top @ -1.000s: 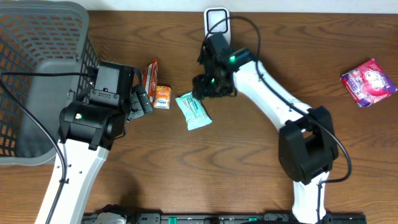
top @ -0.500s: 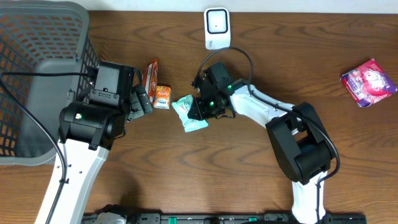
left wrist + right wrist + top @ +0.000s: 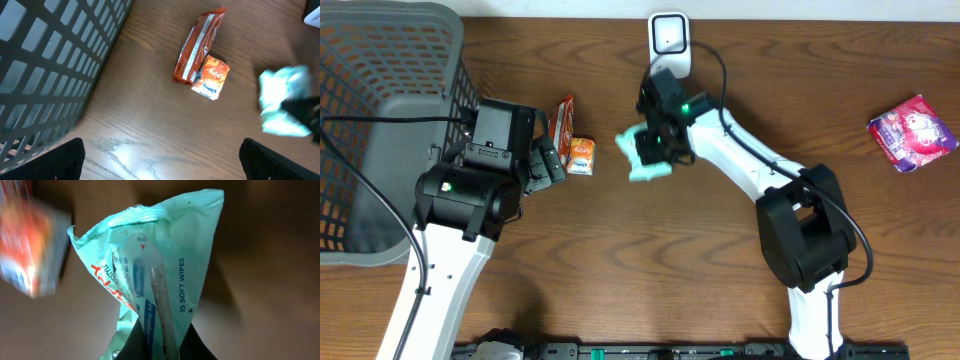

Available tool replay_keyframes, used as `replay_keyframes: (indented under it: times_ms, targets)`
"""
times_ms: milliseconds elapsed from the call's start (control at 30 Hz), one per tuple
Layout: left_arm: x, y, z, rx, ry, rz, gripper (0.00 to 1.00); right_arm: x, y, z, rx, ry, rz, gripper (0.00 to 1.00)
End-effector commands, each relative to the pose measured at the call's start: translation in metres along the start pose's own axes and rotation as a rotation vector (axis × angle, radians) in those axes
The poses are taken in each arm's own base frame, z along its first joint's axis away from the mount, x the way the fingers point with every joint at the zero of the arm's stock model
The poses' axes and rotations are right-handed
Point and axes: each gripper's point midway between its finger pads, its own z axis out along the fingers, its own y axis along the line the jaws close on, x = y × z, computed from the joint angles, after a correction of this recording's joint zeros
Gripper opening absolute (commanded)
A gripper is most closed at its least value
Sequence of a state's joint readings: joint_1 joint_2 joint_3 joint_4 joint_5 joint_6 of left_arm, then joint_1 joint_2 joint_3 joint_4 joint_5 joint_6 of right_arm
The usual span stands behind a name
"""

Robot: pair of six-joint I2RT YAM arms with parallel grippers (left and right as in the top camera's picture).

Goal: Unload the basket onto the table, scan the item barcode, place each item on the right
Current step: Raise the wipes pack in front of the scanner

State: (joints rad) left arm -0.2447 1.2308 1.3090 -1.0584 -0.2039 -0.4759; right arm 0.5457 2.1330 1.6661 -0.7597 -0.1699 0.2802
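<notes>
1. Overhead view.
   - The right gripper [image 3: 655, 142] sits at upper centre of the frame, its jaws clamped on the mint-green wipes pack [image 3: 645, 170].
   - The pack hangs out to the lower left of the fingers and is blurred. It is just below the white scanner [image 3: 669, 38] at the top edge, not touching it.
   - The left gripper [image 3: 560, 160] is at centre left, beside the grey basket [image 3: 380, 60]. Its jaws are spread wide and it holds nothing.
   - A small orange carton [image 3: 582, 155] lies just off its fingertips, touching a red-brown snack packet [image 3: 561, 118] above it.
   - A pink packet [image 3: 912, 133] lies alone at far right on the wooden table [image 3: 720, 270].

2. Left wrist view.
   - The two black fingertips sit in the lower corners of the frame, as far apart as the view allows, with bare table between them.
   - The basket wall [image 3: 50, 60] fills the upper left.
   - The snack packet [image 3: 200, 45] and the carton [image 3: 211, 77] lie at upper centre, touching.
   - The wipes pack [image 3: 282, 105] is a pale blur at the right edge, with something dark against it.

3. Right wrist view.
   - The wipes pack [image 3: 150, 265] fills the centre and stands upward from the bottom edge, where the dark fingers [image 3: 135, 347] pinch its lower end tight.
   - The print reads "15 SOFT WIPES". I cannot make out a barcode on this face.
   - The orange carton [image 3: 30, 250] is a blur at upper left.
</notes>
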Motion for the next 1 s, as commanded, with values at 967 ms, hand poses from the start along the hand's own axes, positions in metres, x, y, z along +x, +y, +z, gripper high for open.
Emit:
replay_keyframes:
  times_ms: [967]
  targets:
    - [0.000,0.000,0.000,0.002,0.004,-0.020,0.98,-0.219,-0.097,-0.082,-0.062,-0.840,0.377,0.01]
